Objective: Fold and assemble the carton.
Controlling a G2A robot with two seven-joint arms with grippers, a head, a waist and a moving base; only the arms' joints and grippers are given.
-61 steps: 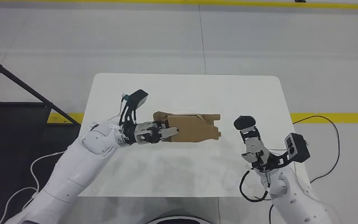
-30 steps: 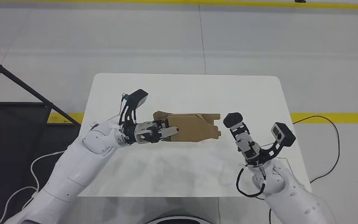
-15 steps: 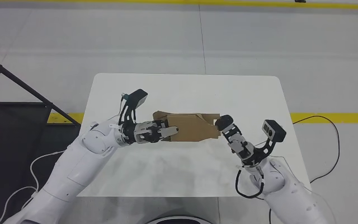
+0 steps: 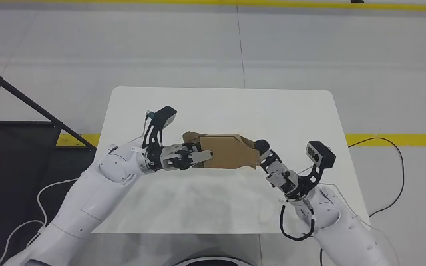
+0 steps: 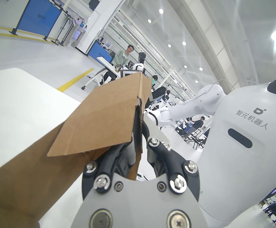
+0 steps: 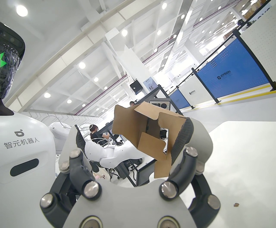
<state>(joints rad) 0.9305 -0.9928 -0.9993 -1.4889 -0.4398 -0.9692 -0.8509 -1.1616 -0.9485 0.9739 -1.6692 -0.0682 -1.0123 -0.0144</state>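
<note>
Noted right gripper (image 4: 260, 147) brought in from the right of the table (image 4: 219, 106) to the right end of the carton (image 4: 226, 151), fingers spread wide. Found left gripper (image 4: 200, 157) clamped on carton's left end, mid-table.

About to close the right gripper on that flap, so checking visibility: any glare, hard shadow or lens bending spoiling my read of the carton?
Top view: even light, no glare on the table, no hard shadow around the carton. Left wrist view: wide-lens bending curves the roof; ceiling lamps glare clear of the carton. Right wrist view: same bending; carton's inside is shaded.
</note>
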